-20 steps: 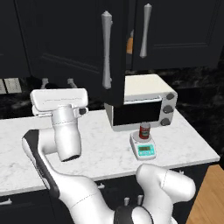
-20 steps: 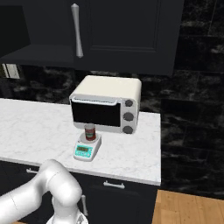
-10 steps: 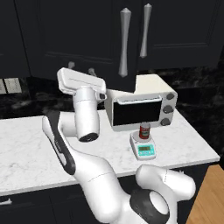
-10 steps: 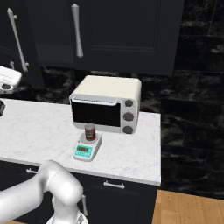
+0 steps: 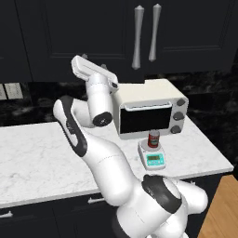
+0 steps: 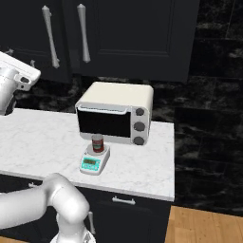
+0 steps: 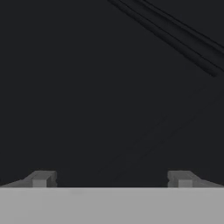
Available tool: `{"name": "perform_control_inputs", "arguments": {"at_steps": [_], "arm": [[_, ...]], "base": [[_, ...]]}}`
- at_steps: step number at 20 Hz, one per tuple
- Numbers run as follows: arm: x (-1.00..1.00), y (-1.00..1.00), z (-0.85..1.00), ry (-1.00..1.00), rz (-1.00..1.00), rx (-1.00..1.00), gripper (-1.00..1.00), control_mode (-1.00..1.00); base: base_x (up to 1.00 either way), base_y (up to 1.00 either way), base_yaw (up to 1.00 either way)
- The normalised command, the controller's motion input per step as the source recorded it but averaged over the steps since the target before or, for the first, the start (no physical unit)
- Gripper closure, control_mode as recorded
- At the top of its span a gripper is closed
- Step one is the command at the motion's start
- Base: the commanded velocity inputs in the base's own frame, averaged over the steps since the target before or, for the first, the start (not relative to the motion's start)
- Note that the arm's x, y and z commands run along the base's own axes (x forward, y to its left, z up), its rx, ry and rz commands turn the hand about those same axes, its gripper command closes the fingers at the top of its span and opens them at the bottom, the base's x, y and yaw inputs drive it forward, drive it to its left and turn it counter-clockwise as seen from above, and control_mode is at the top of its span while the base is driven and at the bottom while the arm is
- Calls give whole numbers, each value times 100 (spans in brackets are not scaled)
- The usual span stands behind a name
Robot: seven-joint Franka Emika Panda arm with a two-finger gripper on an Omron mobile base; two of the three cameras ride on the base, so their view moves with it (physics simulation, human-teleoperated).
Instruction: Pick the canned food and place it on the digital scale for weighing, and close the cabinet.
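- Canned food: small red tin with a silvery top, standing upright on the round plate of the digital scale. In the right base view the tin sits at the rear of the scale, with the teal display panel toward the counter's front edge.
- Digital scale: flat, light grey, resting on the white marble counter, just in front of the toaster oven at that oven's 6 o'clock. Tin and oven door are close but apart.
- Toaster oven: cream body, dark glass door, three grey knobs down its right side; it stands at the back of the counter against the black stone wall.
- Cabinet: dark upper wall cabinet at 12 o'clock above the oven. The right panelled door lies flush with the cabinet front, the left one is still slightly ajar; the two long silver bar handles hang side by side, near each other at the door seam. The right base view confirms the left door not quite shut and the handles vertical.
- Gripper: raised to the level of the cabinet's lower edge, at about 9 o'clock from the oven in the left base view. The hand view shows the two light grey fingertips set far apart, nothing between them, facing a dark panelled surface with diagonal moulding lines.
- Arm: the white arm rises from the base and bends over the left part of the counter, well apart from the tin and the scale.
- Lower cabinets: black fronts with short silver handles below the counter edge.
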Motion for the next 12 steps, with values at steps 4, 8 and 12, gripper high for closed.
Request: {"name": "perform_control_inputs", "arguments": {"at_steps": [4, 8, 12], "arm": [[78, -1, 0, 7, 2, 0, -100, -100], [53, -29, 0, 1, 1, 0, -100, -100], [66, -39, -7, 0, 3, 0, -100, -100]], "base": [[0, 0, 0], [0, 0, 0], [0, 0, 0]]}}
